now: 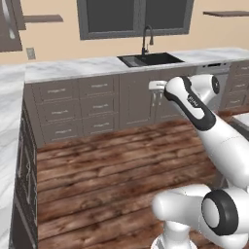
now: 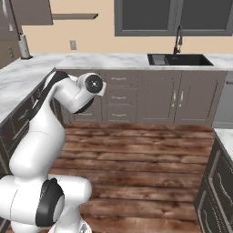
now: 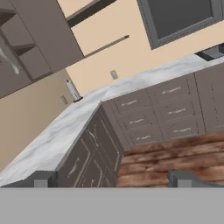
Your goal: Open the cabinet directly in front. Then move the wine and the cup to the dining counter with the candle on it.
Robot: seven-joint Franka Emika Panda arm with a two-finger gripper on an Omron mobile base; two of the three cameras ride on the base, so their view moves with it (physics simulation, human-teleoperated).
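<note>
Hand view has the end effector [image 3: 113,179] spread wide with nothing in it, aimed at the corner of the marble bench [image 3: 83,116] under the cabinet [image 3: 26,48]

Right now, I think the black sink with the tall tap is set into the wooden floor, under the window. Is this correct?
Not quite. The black sink with the tall tap is set into the marble worktop, not into the wooden floor. It does sit under the window. The left base view shows this, and the right base view agrees.
</note>
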